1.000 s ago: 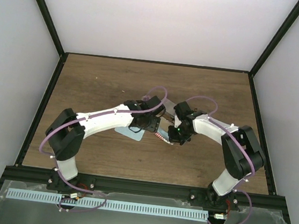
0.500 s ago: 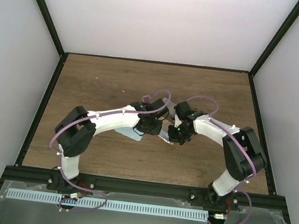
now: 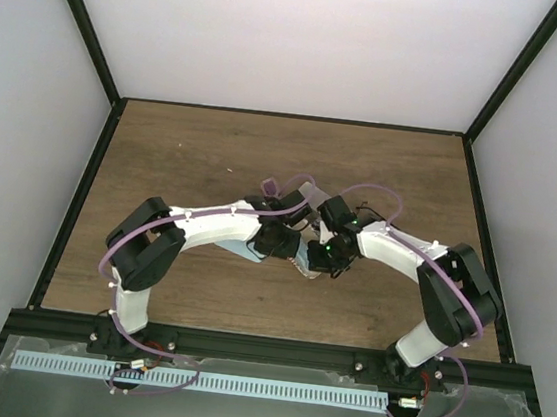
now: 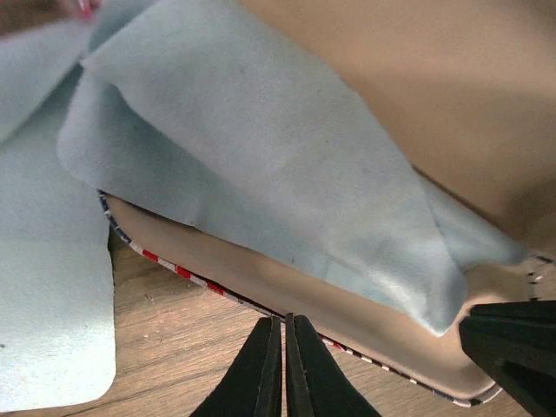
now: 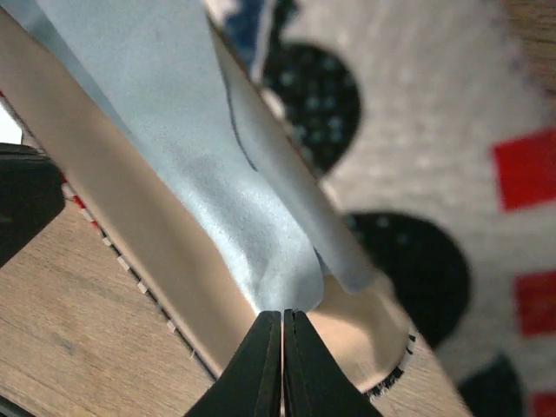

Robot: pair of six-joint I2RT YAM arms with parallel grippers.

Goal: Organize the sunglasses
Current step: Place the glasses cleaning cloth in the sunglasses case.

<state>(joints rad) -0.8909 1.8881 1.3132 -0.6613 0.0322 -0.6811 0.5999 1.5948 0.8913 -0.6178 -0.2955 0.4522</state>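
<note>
The big brown wooden table holds everything. The left arm and the right arm bend in from each side and meet over the case near the middle of the table.

The case lies open. It is tan inside, and its edge has little red, white and dark stripes. In the right wrist view, part of the case is white with black spotty circles and red squares.

A light blue cloth lies inside the case and hangs over its left end. A second light blue cloth lies flat on the table, just to the left of the case.

The left gripper is just in front of the case rim. Its jaws are pressed together with nothing between them. The right gripper is at the right end of the case. Its jaws are pressed together too, and their tips are right at the low edge of the cloth. I cannot tell if they pinch it.

I cannot tell where the sunglasses are. No view shows them clearly.
</note>
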